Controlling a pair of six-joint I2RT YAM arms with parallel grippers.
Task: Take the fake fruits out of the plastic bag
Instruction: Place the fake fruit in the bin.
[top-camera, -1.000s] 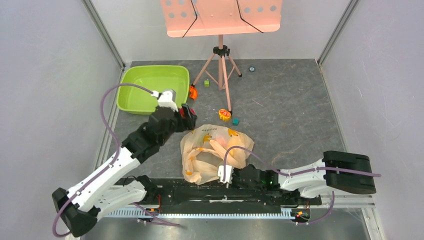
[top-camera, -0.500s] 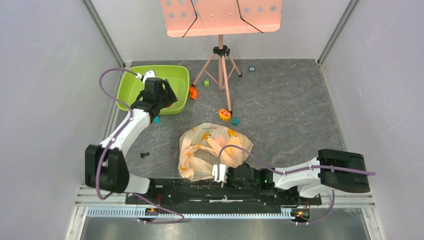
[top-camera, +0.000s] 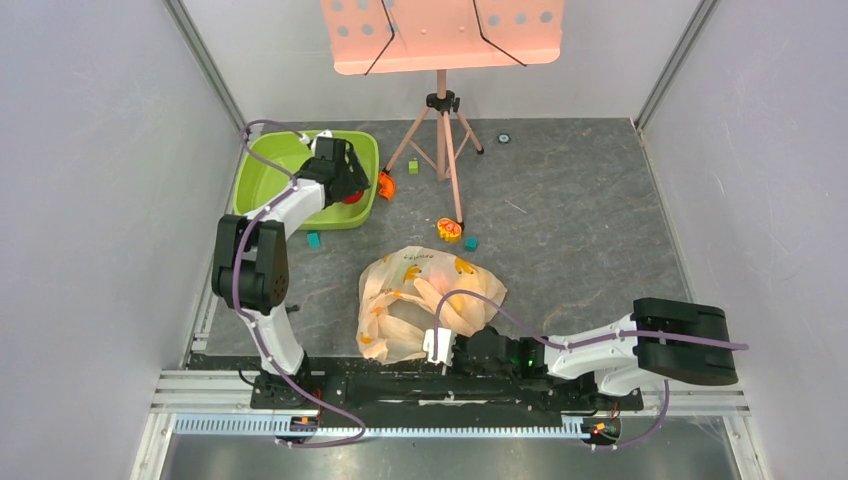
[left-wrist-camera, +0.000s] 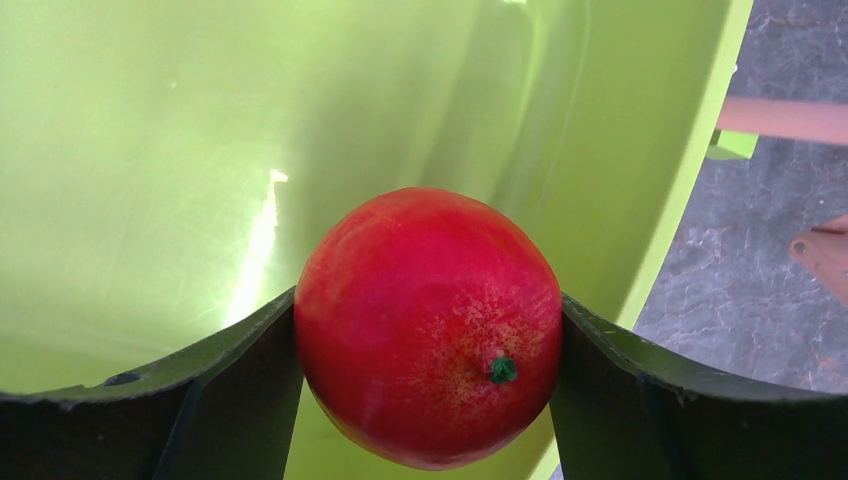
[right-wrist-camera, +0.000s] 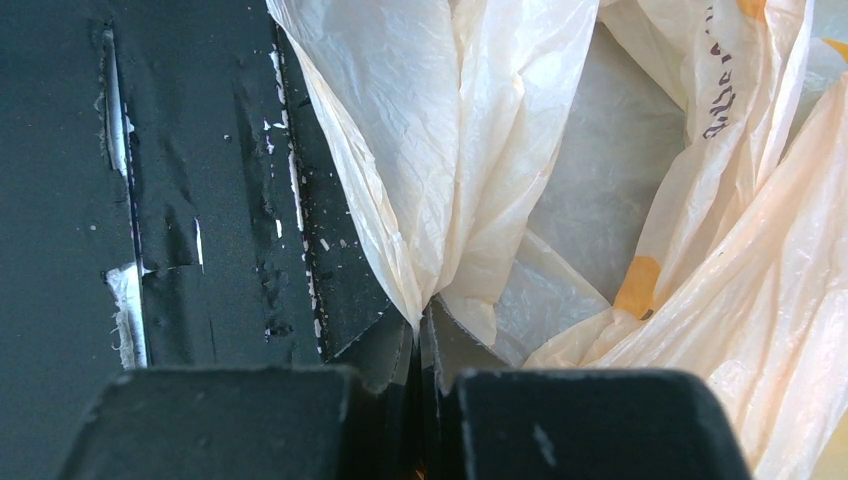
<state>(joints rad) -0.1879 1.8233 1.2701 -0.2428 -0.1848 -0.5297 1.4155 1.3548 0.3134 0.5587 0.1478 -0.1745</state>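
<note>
From above, my left gripper (top-camera: 348, 188) is reaching over the green tub (top-camera: 262, 180), and the red apple (top-camera: 353, 198) is showing just inside the tub's right wall. The plastic bag (top-camera: 415, 290) is lying well apart from the tub, toward my bases, and my right gripper (top-camera: 434, 346) is touching its near edge.

On my left wrist, the jaws are pressing both sides of the apple, part-open around it, over the tub's floor.

On my right wrist, the jaws are closed tight, pinching a fold of the bag.
</note>
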